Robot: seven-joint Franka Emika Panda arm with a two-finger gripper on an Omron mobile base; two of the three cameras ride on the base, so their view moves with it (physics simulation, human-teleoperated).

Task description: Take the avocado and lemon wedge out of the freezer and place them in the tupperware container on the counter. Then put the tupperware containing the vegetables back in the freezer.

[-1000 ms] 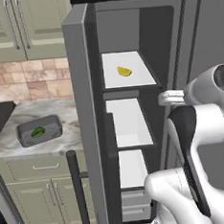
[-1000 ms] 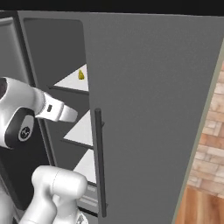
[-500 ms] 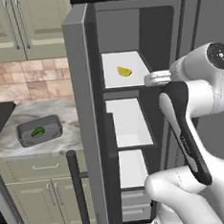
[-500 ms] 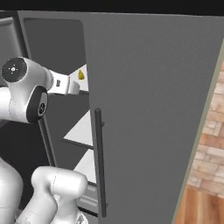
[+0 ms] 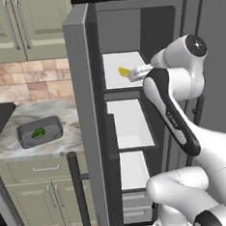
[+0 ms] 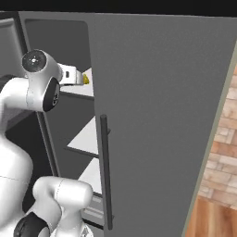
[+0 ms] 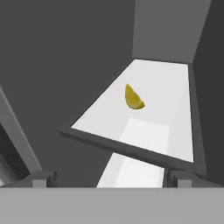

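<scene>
One shelf matters — the top one: the lemon wedge (image 7: 134, 98) lies ahead of the gripper (image 7: 107, 178) (jaws spread wide, empty), well apart — long axis running roughly away.

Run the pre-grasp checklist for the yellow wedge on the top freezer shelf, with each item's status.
1. Grey freezer door swung open: ok.
2. Small yellow crescent lemon wedge lying free on the white top shelf: ok.
3. Gripper open, nothing between its tips: ok.
4. Gripper at the wedge: not ok, it is short of the shelf's front edge.
5. Dark-green round avocado already in the shallow dark-grey tupperware container on the marbled counter: ok.
</scene>
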